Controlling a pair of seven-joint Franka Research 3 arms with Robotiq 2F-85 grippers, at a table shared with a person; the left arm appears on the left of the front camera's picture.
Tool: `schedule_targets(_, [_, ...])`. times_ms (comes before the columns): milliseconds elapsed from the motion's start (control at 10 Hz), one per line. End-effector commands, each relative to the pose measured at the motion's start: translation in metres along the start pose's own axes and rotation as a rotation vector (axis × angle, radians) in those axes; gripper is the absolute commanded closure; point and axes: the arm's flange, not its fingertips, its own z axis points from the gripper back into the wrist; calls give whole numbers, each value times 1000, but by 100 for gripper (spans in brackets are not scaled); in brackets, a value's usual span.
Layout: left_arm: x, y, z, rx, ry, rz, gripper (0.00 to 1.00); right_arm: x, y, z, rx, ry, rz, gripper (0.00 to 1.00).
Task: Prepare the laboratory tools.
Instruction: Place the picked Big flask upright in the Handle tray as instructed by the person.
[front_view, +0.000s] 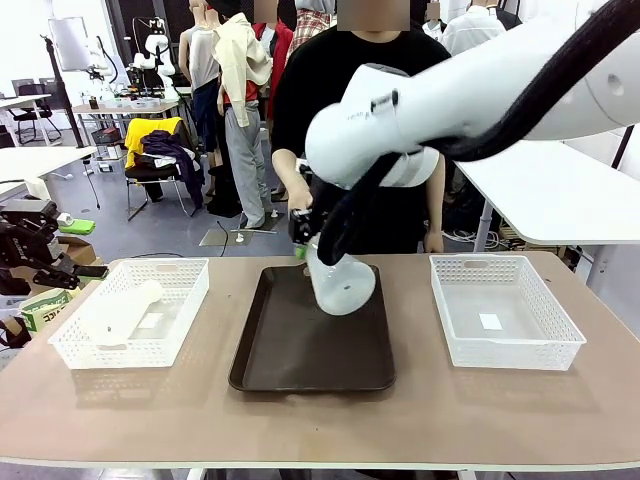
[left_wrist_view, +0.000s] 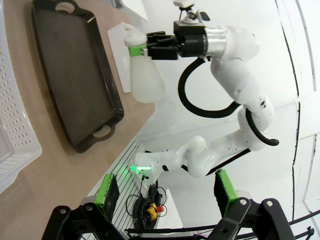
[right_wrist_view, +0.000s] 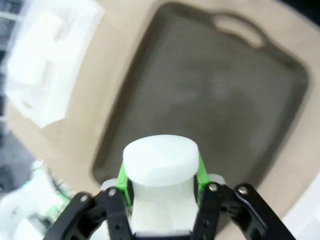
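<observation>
While the left gripper (left_wrist_view: 167, 195) hangs spread and empty, one flask (front_view: 125, 312) lies in the left basket (front_view: 188, 298); the right gripper (right_wrist_view: 161, 196) pinches the second flask (front_view: 342, 285) by its neck, tilted over the middle tray (front_view: 300, 352), not yet set down.
</observation>
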Motion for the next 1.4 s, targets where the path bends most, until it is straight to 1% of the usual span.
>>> schedule_targets(0, [-2,-1,0,1,-12,-15,0,-13,-19,21,270,12,161,100])
schedule_targets(100, [-2,-1,0,1,-12,-15,0,-15,-23,23,331,-13,196,100])
schedule_targets(200, [-2,-1,0,1,-12,-15,0,-16,-27,24,416,-63,274,100])
schedule_targets(300, [-2,-1,0,1,-12,-15,0,-16,-31,22,473,-81,306,100])
schedule_targets(600, [-2,-1,0,1,-12,-15,0,-18,-45,15,686,-198,468,100])
schedule_targets(800, [-2,-1,0,1,-12,-15,0,-16,-61,2,765,-291,579,100])
schedule_targets(900, [-2,-1,0,1,-12,-15,0,-12,-69,-4,867,-377,624,100])
schedule_targets(1000, [-2,-1,0,1,-12,-15,0,-11,-73,-9,888,-434,640,100])
schedule_targets(1100, [-2,-1,0,1,-12,-15,0,-8,-74,-14,875,-433,617,100])
schedule_targets(1200, [-2,-1,0,1,-12,-15,0,-5,-73,-17,764,-373,524,100])
schedule_targets(1300, [-2,-1,0,1,-12,-15,0,-12,-74,-11,835,-409,625,100])
